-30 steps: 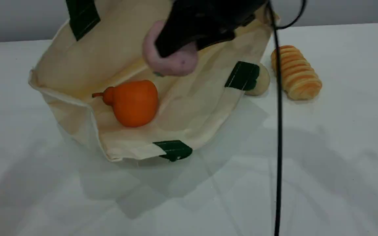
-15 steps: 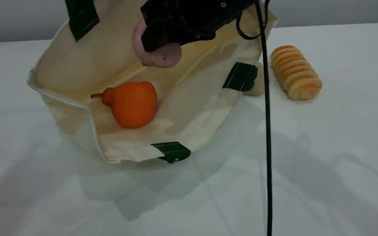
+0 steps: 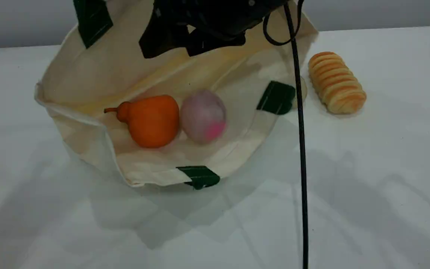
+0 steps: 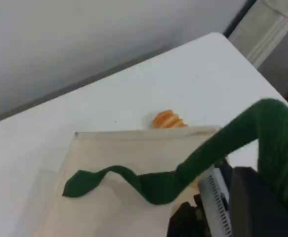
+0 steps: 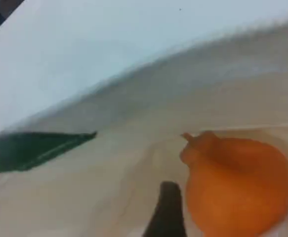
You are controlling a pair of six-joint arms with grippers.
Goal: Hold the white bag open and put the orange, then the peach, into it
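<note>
Peach point(image 3: 203, 116) had dropped from right jaws since the previous frame. It lay inside white bag point(image 3: 88, 74), touching orange point(image 3: 151, 120) at the orange's 3 o'clock. Right jaws stood apart above both. Left jaws were closed on green handle point(image 4: 158, 186), bag's upper side raised.

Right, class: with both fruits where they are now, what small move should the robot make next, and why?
Probably raise the right gripper straight up, clear of the white bag. The orange and the peach both lie inside, side by side, and that gripper hangs open over them. The left gripper, shut on the green handle, can wait.
</note>
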